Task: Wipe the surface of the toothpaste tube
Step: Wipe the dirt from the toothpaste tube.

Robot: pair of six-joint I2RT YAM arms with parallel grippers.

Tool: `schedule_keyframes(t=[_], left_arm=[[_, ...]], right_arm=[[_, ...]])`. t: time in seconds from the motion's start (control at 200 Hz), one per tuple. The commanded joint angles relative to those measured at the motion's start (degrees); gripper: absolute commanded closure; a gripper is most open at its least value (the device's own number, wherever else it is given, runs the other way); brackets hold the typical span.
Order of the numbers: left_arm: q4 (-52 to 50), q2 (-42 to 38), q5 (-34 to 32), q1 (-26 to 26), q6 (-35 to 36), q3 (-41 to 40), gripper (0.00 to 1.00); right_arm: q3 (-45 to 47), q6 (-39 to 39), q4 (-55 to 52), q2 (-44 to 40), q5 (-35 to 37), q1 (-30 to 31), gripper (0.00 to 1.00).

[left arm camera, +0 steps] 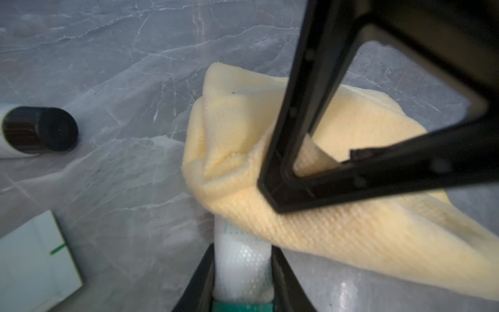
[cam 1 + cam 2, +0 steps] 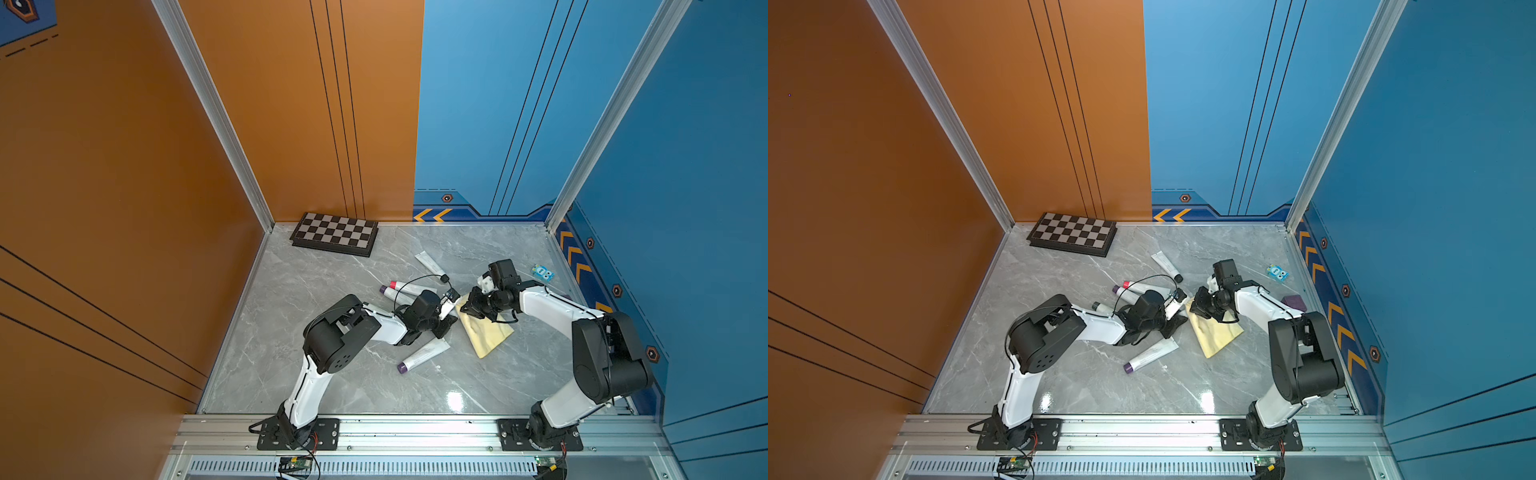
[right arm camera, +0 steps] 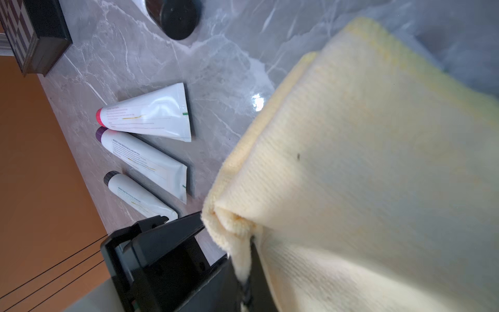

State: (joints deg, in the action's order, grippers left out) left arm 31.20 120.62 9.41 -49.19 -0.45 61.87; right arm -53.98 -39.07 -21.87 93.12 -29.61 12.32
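Left gripper [image 1: 243, 286] is partly closed, its jaws clamped on both sides of a white tube [image 1: 240, 259]. The tube sits at mid-table between the two grippers, in both top views [image 2: 448, 306]. Whether it touches the table [image 2: 332, 395] cannot be told. Right gripper [image 3: 244, 272] is fully closed, pinching a bunched corner of the yellow cloth [image 3: 351, 162]. In the left wrist view the cloth [image 1: 324, 229] drapes over the tube's free end and touches it, with the right gripper's black frame just above. The rest of the cloth [image 2: 488, 332] trails flat on the table below the right arm. Three spare tubes [image 3: 145, 159] lie side by side beyond the left gripper. A purple-capped tube [image 2: 424, 355] lies near the left forearm, and a black-capped tube [image 2: 430, 264] lies further back. A chessboard [image 2: 336, 234] sits at the back wall.
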Motion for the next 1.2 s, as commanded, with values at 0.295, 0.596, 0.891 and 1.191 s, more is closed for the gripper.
schedule_keyframes(t=[0.295,0.596,0.891,1.191], left_arm=[[-5.4,2.5,-1.4,0.0,-0.2,-1.5,0.80],[-5.4,2.5,-1.1,-0.1,-0.1,-1.4,0.80],[-5.4,2.6,-1.2,-1.0,0.2,-1.2,0.80],[-5.4,2.9,-1.5,-1.0,0.2,-1.1,0.80]], right_arm=[[-0.4,2.0,-0.2,7.3,8.9,-3.1,1.00],[-2.4,2.3,-1.4,4.3,8.1,-7.1,1.00],[-6.7,-0.1,-1.6,5.7,5.2,0.1,1.00],[-2.8,-1.2,1.3,9.1,5.0,2.4,1.00]])
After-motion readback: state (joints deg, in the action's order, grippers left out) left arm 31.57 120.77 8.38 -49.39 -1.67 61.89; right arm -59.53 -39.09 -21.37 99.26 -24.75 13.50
